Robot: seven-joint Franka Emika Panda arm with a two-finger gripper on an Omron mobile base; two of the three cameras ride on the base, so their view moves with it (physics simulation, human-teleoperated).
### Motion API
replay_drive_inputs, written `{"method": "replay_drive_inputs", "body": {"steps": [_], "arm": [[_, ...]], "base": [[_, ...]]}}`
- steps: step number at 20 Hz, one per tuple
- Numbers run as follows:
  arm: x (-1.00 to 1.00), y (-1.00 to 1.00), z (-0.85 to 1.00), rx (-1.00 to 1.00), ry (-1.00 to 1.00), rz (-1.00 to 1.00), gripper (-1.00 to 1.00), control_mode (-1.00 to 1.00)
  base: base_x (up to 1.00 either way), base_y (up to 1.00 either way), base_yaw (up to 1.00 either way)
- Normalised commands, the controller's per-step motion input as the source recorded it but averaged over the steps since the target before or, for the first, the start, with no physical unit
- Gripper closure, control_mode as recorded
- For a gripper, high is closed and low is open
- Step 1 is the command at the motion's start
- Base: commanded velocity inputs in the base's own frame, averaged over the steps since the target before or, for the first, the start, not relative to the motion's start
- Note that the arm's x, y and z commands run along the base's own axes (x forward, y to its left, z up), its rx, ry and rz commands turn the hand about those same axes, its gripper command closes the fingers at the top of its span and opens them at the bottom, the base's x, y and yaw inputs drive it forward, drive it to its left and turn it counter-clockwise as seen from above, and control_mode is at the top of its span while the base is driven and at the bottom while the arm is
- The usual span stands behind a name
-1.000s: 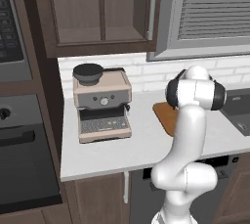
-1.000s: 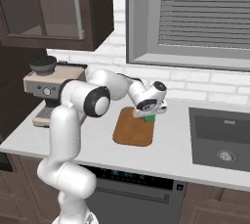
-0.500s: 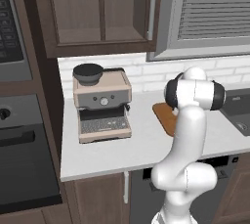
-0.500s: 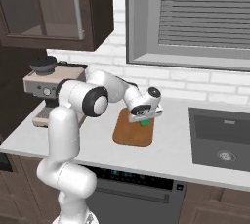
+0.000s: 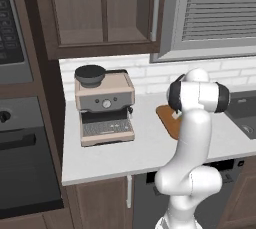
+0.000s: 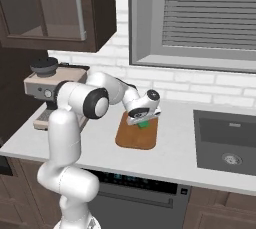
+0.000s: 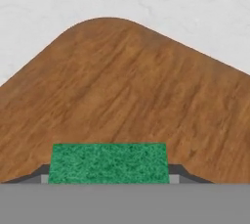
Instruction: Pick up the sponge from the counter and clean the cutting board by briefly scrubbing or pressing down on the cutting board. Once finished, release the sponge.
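I see the sponge (image 7: 108, 163) green side up, pinched between the 2 fingers of my tool (image 6: 142, 121), low over the cutting board (image 6: 136, 138); whether it touches the wood I cannot tell. The board lies flat on the pale surface (image 6: 175, 158), between the espresso machine (image 5: 104, 107) and the sink (image 6: 225, 149), below the shuttered window (image 6: 200, 20)
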Motion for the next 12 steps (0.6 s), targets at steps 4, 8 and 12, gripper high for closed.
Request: {"method": "replay_drive_inputs", "body": {"steps": [4,8,12], "arm": [[-0.04,0.65,-0.90,0.00,0.05,0.11,1.00,-1.00],[-0.13,0.47,0.07,0.00,-0.07,0.07,1.00,-1.00],[-0.28,0.65,-0.21,0.00,0.00,0.08,1.00,-1.00]], "base": [[0.00,0.00,0.00],[0.00,0.00,0.00],[0.00,0.00,0.00]]}}
